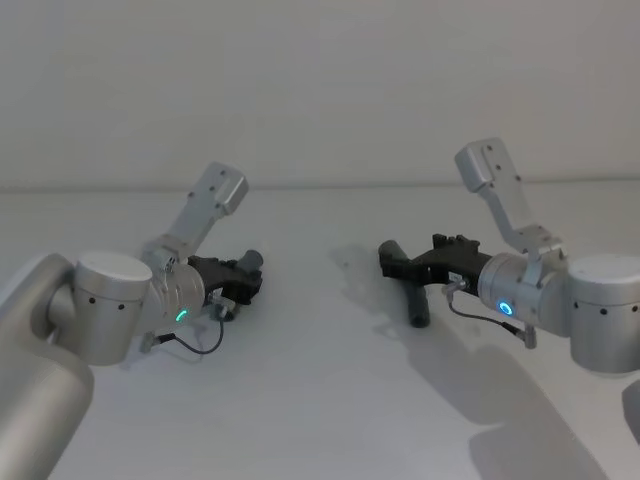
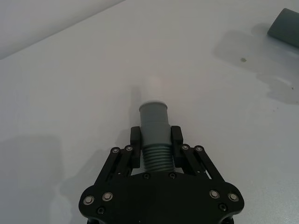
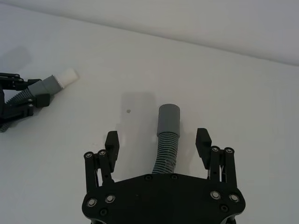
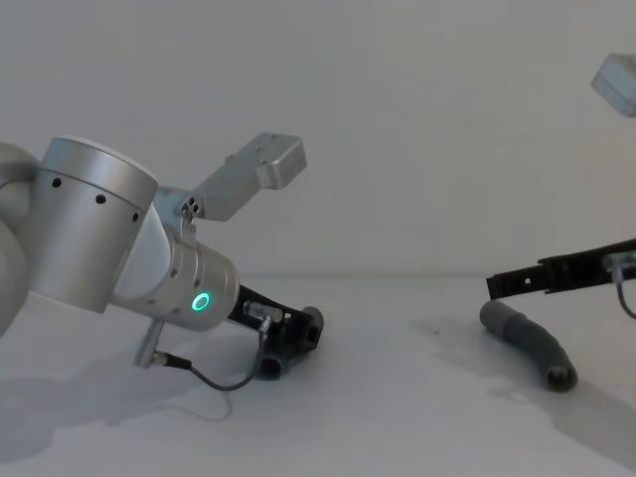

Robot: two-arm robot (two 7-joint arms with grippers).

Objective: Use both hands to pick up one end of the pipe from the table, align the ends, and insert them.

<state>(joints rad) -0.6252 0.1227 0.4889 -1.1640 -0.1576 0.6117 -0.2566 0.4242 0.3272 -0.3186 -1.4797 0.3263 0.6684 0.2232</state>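
Pipe piece [image 3: 168,122] on the right lies on the table [image 3: 252,93] below the spread jaws of your right gripper [image 3: 158,139]; lower, then close them squarely on its smooth end. Your left gripper [image 2: 154,140] pinches the other piece [image 2: 154,116].

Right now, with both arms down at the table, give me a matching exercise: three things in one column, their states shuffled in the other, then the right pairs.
Things:
1. left black plastic tool
2. right black plastic tool
3. plain dark grey ribbed tube piece

States:
A. lying on the matte white table, ungripped
B. shut on the grey white-tipped tube piece
C. open, fingers on either side of a tube

Pairs: 1-B, 2-C, 3-A.
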